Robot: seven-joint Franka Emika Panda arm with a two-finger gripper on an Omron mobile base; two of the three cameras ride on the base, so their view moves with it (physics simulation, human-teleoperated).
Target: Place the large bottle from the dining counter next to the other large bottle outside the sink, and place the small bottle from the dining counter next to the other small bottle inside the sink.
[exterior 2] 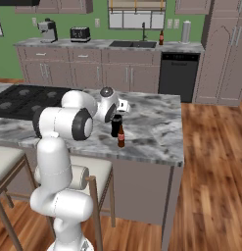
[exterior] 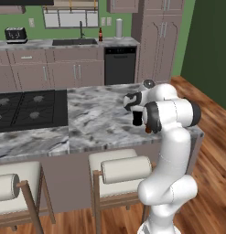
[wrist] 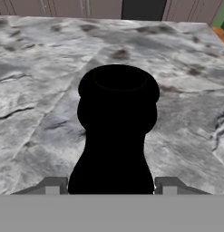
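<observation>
A black small bottle stands upright on the marble dining counter, near its front edge. My gripper is open, one fingertip on each side of the bottle's lower body. From the base cameras the black bottle sits right under my gripper. Beside it stands a large brown bottle, partly behind my arm in the left base view. On the far counter another brown bottle stands just right of the sink. The sink's inside is hidden.
A black cooktop fills the island's left part. Stools stand below the counter's front edge. On the far counter are a toaster, a coffee machine and a grey canister. Wood floor lies to the right.
</observation>
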